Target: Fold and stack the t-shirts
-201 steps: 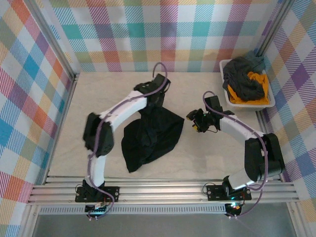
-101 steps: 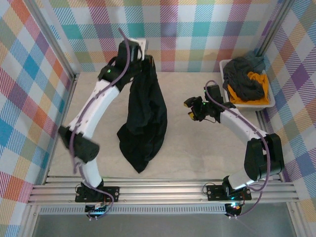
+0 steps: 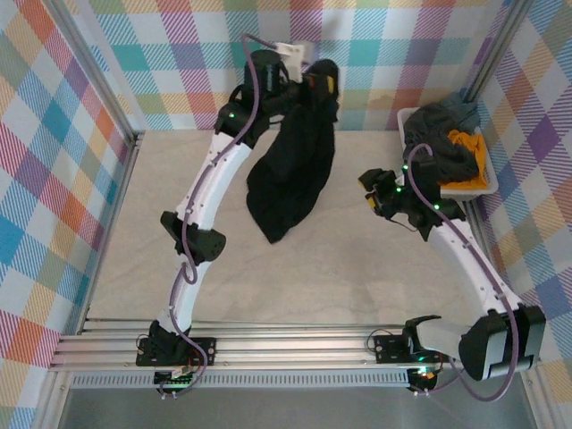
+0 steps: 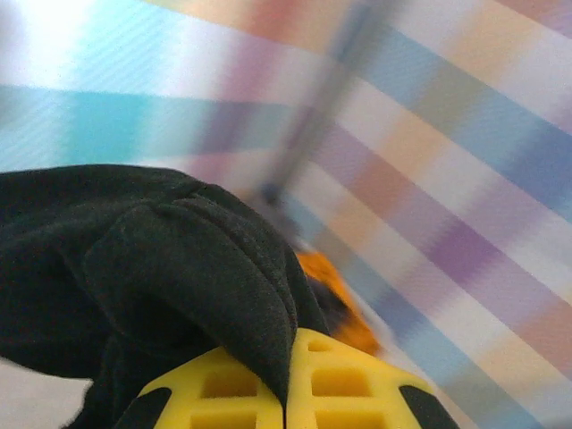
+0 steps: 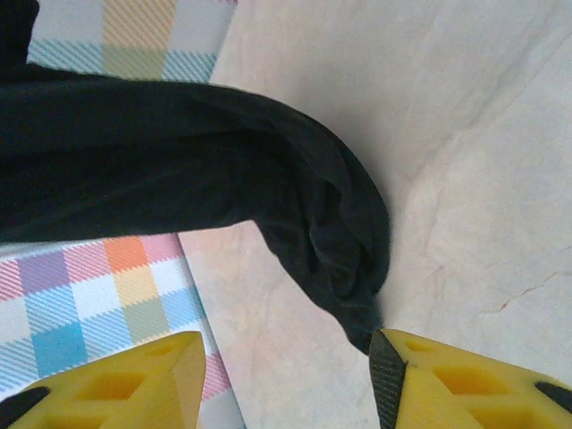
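One pale surface point(image 3: 357, 277) inside plaid walls, two arms working over it. One black t-shirt point(image 3: 290, 179) hangs long and bunched toward 12 o'clock, dangling from the raised left claw point(image 3: 323, 88), which is clamped tight on a fold of that fabric, yellow fingers point(image 4: 357, 393) pressed together. I can't tell whether the shirt's bottom tip touches the surface.

Over at 2 o'clock, one white tub point(image 3: 465, 189) sits in the corner, holding one dark grey t-shirt point(image 3: 438, 147) heaped over one orange-yellow t-shirt point(image 3: 465, 147). That's three shirts counted.

At 3 o'clock, the right claw point(image 3: 368, 189) is raised, jaws parted and gripping nothing. In its wrist view the black shirt's hanging end reaches right up to one finger.
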You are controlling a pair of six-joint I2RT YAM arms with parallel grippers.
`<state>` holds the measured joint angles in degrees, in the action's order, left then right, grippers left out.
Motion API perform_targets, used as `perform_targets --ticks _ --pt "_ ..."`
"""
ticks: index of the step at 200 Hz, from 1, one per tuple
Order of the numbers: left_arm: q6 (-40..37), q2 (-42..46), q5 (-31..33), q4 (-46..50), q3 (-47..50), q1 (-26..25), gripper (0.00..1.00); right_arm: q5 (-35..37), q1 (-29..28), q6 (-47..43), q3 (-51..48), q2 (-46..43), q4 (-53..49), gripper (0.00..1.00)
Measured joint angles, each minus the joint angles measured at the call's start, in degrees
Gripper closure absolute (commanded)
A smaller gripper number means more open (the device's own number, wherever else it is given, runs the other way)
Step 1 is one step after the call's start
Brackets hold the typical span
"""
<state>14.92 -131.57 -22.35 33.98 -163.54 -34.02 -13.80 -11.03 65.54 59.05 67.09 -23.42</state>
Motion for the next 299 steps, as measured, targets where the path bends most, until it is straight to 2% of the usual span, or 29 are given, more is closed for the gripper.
perform_targets --ticks 11,24,37,47,63,76,103,142,167,200,215,232,240,248,262,274,299 --pt "-3.0 3.1 -2.4 3.8 1.8 -3.3 1.0 0.7 1.2 -0.1 -0.4 -1.9 -0.7 0.47" --pt "-7.0 9.9 -3.3 7.8 10.0 -6.9 1.0 1.4 2.4 -0.1 -0.7 -4.1 -1.7 0.47" --pt "-10.1 20.7 -2.3 7.8 26.7 -9.6 1.0 1.8 3.3 -0.3 -0.7 -5.9 -2.4 0.47" --pt "-11.4 30.1 0.8 6.7 42.1 -9.9 1.0 1.9 3.6 -0.5 -0.8 -6.8 -3.0 0.47" --pt "-12.7 43.3 10.6 4.6 64.6 -7.9 1.0 1.5 3.6 -0.7 -1.3 -7.2 -3.7 0.47" --pt "-12.9 49.9 17.6 3.3 77.5 -4.5 1.0 0.6 3.6 -0.9 -2.8 -7.0 -3.5 0.47" --pt "-12.8 53.1 25.6 0.0 93.5 3.3 1.0 -1.4 2.8 -0.9 -8.3 -4.4 -3.0 0.46" --pt "-10.7 52.1 27.5 -3.6 100.5 3.7 1.0 -3.2 -5.2 0.7 -16.2 4.3 -1.6 0.45" --pt "-9.4 53.0 28.3 -5.5 101.5 3.7 1.0 -3.2 -10.4 5.3 -23.6 5.0 0.4 0.43" --pt "-8.3 56.7 30.1 -5.7 101.6 3.7 1.0 -0.3 -11.1 9.3 -27.7 0.8 -0.3 0.36" --pt "-8.1 58.8 30.7 -5.7 101.8 3.7 1.0 -0.6 -11.0 10.5 -27.9 0.6 2.1 0.37" --pt "-7.9 60.3 30.8 -5.7 101.8 3.7 1.0 -2.7 -10.8 12.8 -30.1 4.3 9.9 0.41" --pt "-7.8 60.9 30.8 -5.7 101.9 3.7 1.0 -3.6 -10.8 13.5 -30.6 7.2 12.4 0.45" --pt "-7.8 61.4 30.8 -5.7 102.0 3.7 1.0 -5.2 -10.6 14.1 -30.2 9.6 13.9 0.54" --pt "-7.8 62.6 30.8 -5.9 102.6 3.7 1.0 -5.4 -10.6 14.7 -28.7 12.2 16.9 0.83" --pt "-7.8 63.8 30.8 -6.1 103.1 3.7 1.0 -5.4 -10.2 15.1 -27.9 13.7 18.4 0.99" --pt "-7.9 65.9 30.8 -6.1 103.3 3.9 1.0 -4.0 -8.5 14.5 -24.7 12.9 16.2 1.0"
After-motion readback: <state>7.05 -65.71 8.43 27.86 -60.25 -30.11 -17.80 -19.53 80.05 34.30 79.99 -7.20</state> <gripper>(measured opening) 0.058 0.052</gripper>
